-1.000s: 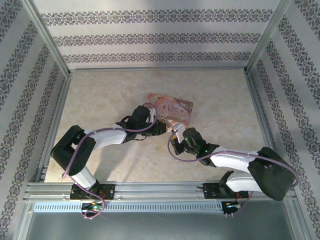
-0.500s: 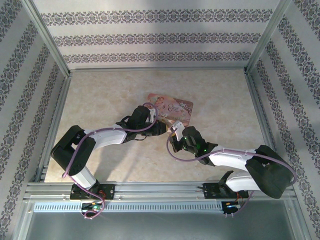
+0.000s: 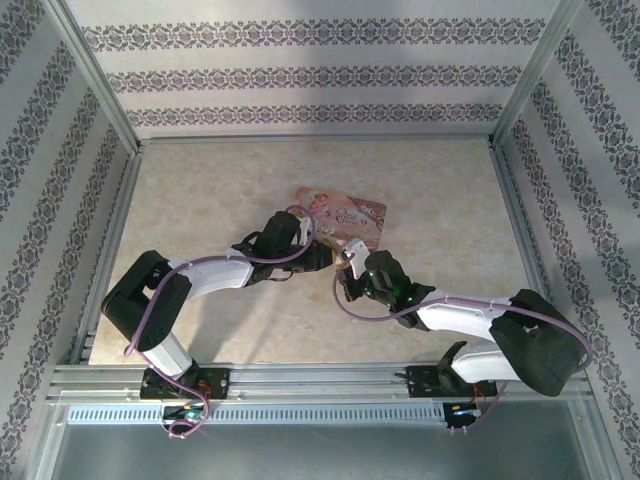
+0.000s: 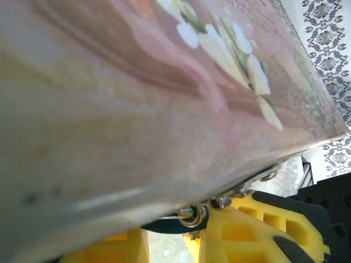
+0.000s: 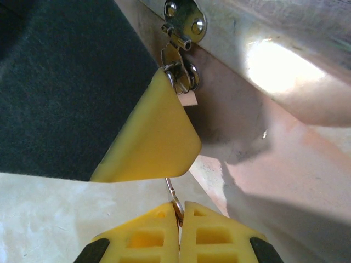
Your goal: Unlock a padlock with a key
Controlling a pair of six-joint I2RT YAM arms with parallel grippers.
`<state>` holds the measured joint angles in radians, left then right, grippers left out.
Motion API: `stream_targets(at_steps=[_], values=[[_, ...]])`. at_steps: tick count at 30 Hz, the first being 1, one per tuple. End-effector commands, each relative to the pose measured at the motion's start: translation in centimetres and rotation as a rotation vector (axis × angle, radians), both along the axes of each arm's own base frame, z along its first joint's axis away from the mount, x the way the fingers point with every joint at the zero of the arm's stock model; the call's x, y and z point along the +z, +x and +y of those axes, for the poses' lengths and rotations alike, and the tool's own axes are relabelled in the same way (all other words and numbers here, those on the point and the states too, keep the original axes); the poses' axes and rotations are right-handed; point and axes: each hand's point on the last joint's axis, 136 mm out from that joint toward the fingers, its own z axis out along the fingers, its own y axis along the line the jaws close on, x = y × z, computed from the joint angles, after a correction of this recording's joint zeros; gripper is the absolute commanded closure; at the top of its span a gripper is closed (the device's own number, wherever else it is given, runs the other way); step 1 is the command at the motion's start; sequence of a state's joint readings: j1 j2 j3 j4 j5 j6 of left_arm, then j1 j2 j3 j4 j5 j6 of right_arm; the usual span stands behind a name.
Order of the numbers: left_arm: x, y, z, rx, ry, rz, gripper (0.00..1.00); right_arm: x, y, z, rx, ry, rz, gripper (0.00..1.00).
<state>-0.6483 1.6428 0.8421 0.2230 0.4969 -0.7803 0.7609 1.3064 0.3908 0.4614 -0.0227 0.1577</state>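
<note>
Seen from above, two robot arms are reaching inward over a pale marbled table [image 3: 200, 200]. They are meeting at the near edge of a flat pink box [image 3: 350, 220] lying near the middle. The left gripper [image 3: 318, 257] is sitting against the near left part of the box. The right gripper [image 3: 350, 268] is pointing at the box edge just beside it, and the two tools are almost touching.

The right wrist camera is looking along its own yellow fingers [image 5: 211, 235], which are pressing tightly together. They are pinching the key [image 5: 171, 192], a thin metal sliver sticking up from between the fingertips. The key is running up behind a yellow wedge [image 5: 153, 137], one finger of the left gripper. At the tip of that wedge the padlock [image 5: 182, 74] is hanging, a tiny silvery piece. It is hanging from a small screwed metal latch [image 5: 185, 19] on the side of the box. Whether the key tip is reaching the padlock cannot be told, since the wedge is hiding it.

The left wrist camera is showing the blurred pink box lid very close, with two yellow fingers below it. The small metal lock is sitting at the top of the gap between them, touching the right-hand finger. Whether the left gripper is actually squeezing it cannot be told.
</note>
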Motion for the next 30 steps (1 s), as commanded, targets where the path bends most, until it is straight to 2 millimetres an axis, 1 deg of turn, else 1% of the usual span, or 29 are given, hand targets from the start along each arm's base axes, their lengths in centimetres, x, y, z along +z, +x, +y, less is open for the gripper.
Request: stream_targets(at_steps=[1, 10, 13, 25, 30], values=[[3.8, -0.1, -1.7, -0.04, -0.095, -0.055, 0.81, -0.1, 0.4, -0.3, -0.023, 0.004, 0.004, 1.0], [3.9, 0.1, -1.7, -0.039, -0.095, -0.058, 0.81, -1.8, -0.2, -0.8, -0.033, -0.019, 0.043, 1.0], [3.9, 0.1, -1.8, -0.041, -0.097, -0.057, 0.81, -1.9, -0.1, -0.8, -0.036, -0.025, 0.045, 1.0], [3.9, 0.0, -1.7, -0.036, -0.096, -0.059, 0.81, -0.7, 0.7, -0.4, -0.04, 0.002, 0.008, 1.0], [3.9, 0.0, -1.6, -0.033, -0.096, -0.057, 0.81, 0.3, 1.3, 0.0, -0.038, 0.029, -0.014, 1.0]])
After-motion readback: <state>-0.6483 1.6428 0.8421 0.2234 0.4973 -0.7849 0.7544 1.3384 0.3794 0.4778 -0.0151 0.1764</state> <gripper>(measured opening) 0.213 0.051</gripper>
